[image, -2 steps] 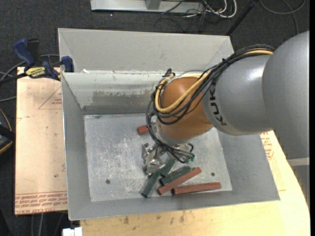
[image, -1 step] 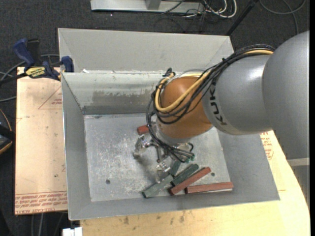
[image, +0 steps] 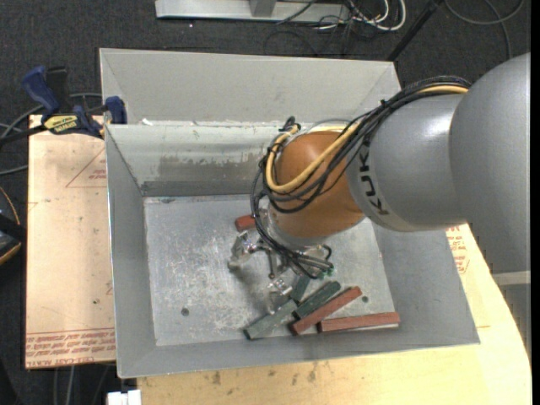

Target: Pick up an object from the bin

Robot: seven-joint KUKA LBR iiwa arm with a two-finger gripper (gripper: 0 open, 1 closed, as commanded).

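Arm enters from the right, with the orange wrist cover point(image: 308, 188) over the middle of the bin point(image: 126, 251).
Gripper point(image: 268, 270) is low over the bin floor, at the upper-left edge of a small heap of bars near the front wall.
Nearest: at least 2 green bars point(image: 272, 321) and 1 brown bar point(image: 327, 307) lying slanted side by side; 1 red-brown bar point(image: 361, 321) lies just beside them.
A small brown piece point(image: 245, 222) lies apart, toward the back.
Jaws open or closed: cannot tell.

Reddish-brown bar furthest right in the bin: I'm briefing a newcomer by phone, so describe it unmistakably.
In the grey bin, find the camera-side wall and the heap of sticks near its right end. The reddish-brown bar lies almost along that wall, reaching furthest right; its green and brown neighbours slant.
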